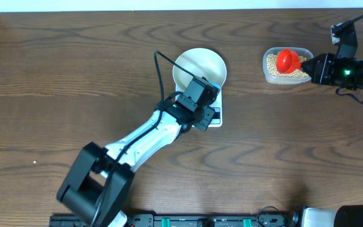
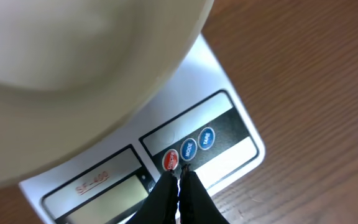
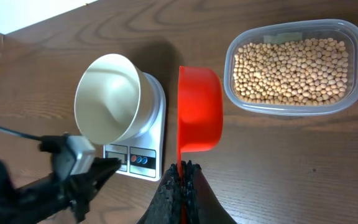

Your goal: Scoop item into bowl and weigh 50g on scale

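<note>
On the bench the bowl sits on the scale; at its 3 o'clock the tub of beans lies under the scoop gripped by the nearer right hand. Left hand, closed empty, is above the red button.

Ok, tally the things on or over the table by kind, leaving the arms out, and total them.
White bowl: 1
Scale: 1
Red scoop: 1
Clear tub of beans: 1
Total: 4
</note>
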